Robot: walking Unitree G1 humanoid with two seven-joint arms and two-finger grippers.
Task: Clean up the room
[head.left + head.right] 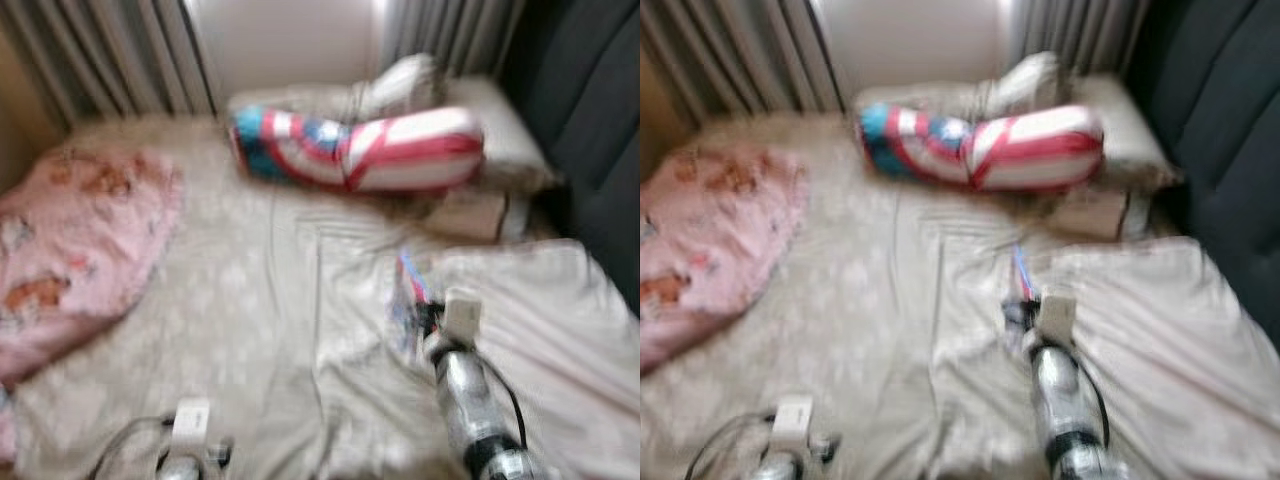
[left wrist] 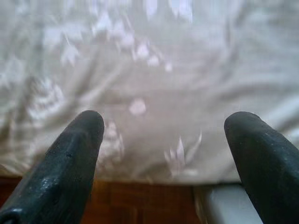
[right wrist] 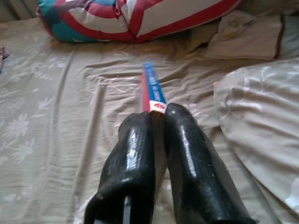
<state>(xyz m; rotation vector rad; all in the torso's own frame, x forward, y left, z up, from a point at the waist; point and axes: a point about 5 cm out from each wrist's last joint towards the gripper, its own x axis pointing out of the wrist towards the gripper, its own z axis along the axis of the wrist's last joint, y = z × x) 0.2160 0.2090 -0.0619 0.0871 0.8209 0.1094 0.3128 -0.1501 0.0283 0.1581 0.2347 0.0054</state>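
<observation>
Robot lifts thin packet off the bed

Right gripper clamps a flat blue-and-red packet above the bed's middle; light and floppy, best held near its end. Left gripper hangs open at the near edge

Daylight came in soft and pale from the window at the far side of the bed, washing the glass to near white between the curtains. Both head views were smeared with motion blur, so the striped pillow and the pink blanket had no crisp edges. The right side fell away into dark shade. The right wrist view was the sharpest, with glints of glare along the black fingers of the right pincer. The left wrist view was hazy, its sheet pattern out of focus.
</observation>
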